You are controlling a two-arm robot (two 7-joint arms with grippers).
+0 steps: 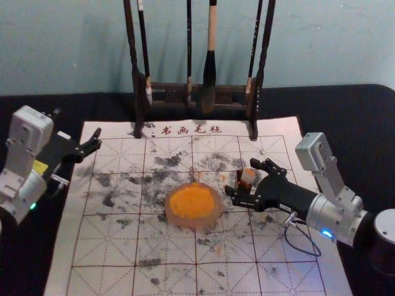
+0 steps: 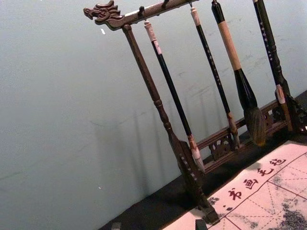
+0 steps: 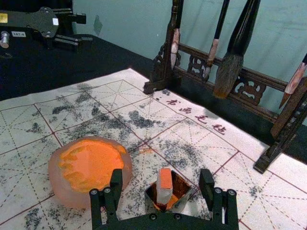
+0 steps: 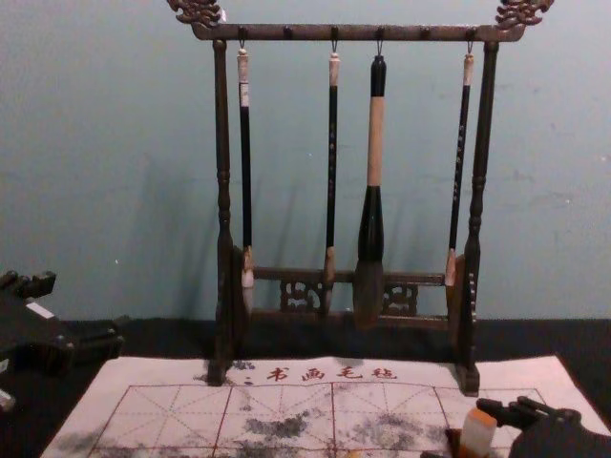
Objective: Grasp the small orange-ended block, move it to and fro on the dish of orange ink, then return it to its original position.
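My right gripper (image 1: 242, 177) is open at the right of the ink dish, its fingers on either side of the small block (image 1: 247, 177). In the right wrist view the right gripper (image 3: 161, 178) spans wide around the whitish block (image 3: 165, 192) with its orange end up, which stands in a dark square holder (image 3: 180, 184) stained orange inside. Neither finger touches the block there. The round dish of orange ink (image 1: 192, 205) lies on the mat, left of the holder. My left gripper (image 1: 77, 127) is parked open over the mat's far left edge; its tips show in its wrist view (image 2: 158, 225).
A dark wooden rack (image 4: 482, 162) with several hanging brushes (image 4: 374, 143) stands at the mat's far edge, before the wall. The white gridded mat (image 1: 111, 246) has black ink smudges and lies on a black-covered table (image 1: 364, 117).
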